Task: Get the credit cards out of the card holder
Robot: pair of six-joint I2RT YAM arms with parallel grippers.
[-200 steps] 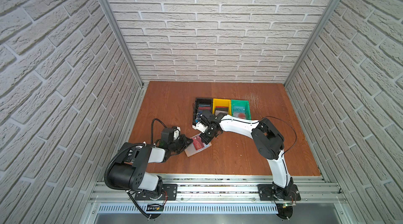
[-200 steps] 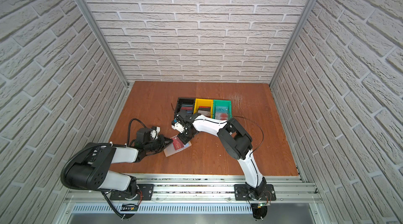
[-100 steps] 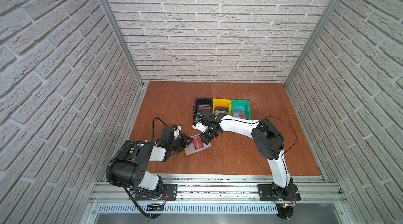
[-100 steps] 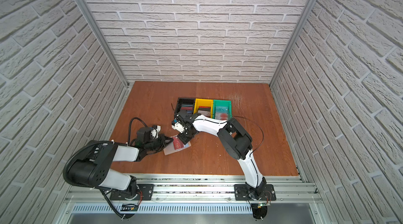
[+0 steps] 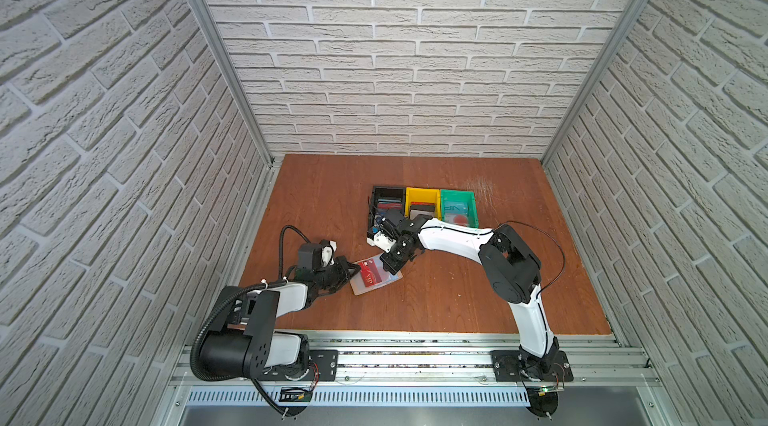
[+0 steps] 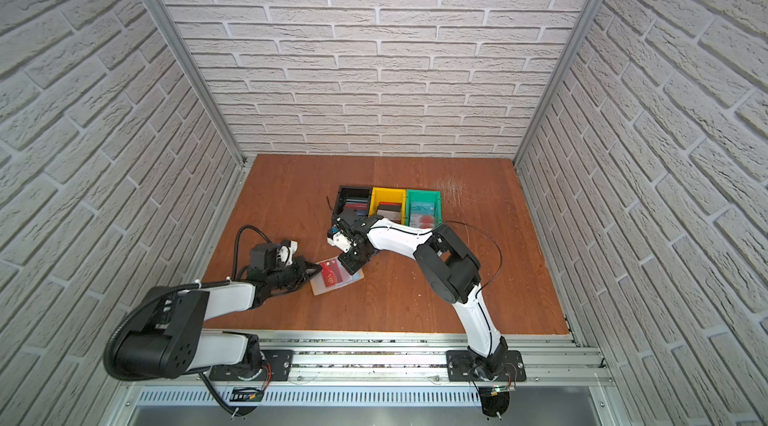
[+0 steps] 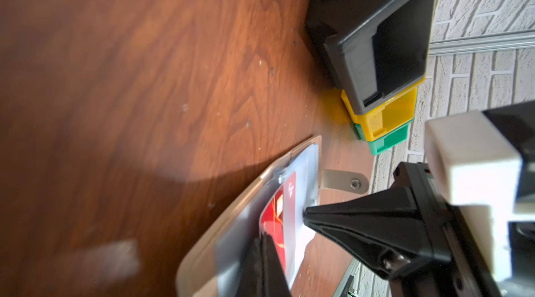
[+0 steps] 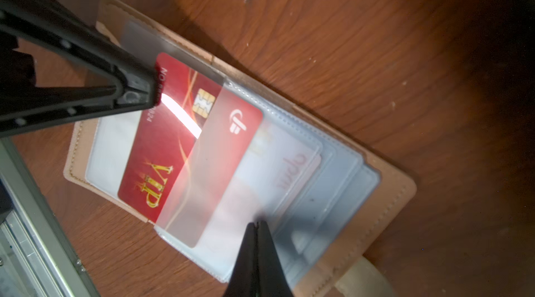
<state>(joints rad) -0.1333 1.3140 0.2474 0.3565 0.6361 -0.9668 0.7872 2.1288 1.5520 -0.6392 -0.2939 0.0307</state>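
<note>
Left gripper (image 8: 149, 87): fingers pressed together, pinching the long edge of the red card (image 8: 162, 150), whose gold "VIP" lettering and chip are exposed. About half of this card projects from its clear sleeve; the other half lies under the plastic. In the left wrist view the same gripper (image 7: 262, 252) closes over the card's red face (image 7: 275, 217).

Right gripper (image 8: 256, 227): fingers shut tip to tip, with nothing seen between them, their point bearing down on the clear sleeves (image 8: 341, 171) near the card holder's long edge. In the left wrist view it enters as a black wedge (image 7: 307, 214) meeting the sleeve beside the red card.

A pale card (image 8: 289, 165) with faint pink lettering sits fully inside a lower sleeve.

Card holder (image 8: 388, 194): tan cover, lying open and flat on the wooden table (image 5: 332, 195), snap tab (image 7: 344, 184) extended on the wood. In both top views it lies between the two grippers, left (image 5: 353, 268) and right (image 5: 392, 264), toward the table's front left.

Beyond it, well apart, stand three bins in a touching row: black (image 5: 388, 188), yellow (image 5: 422, 191), green (image 5: 457, 193). Cards lie in each.
</note>
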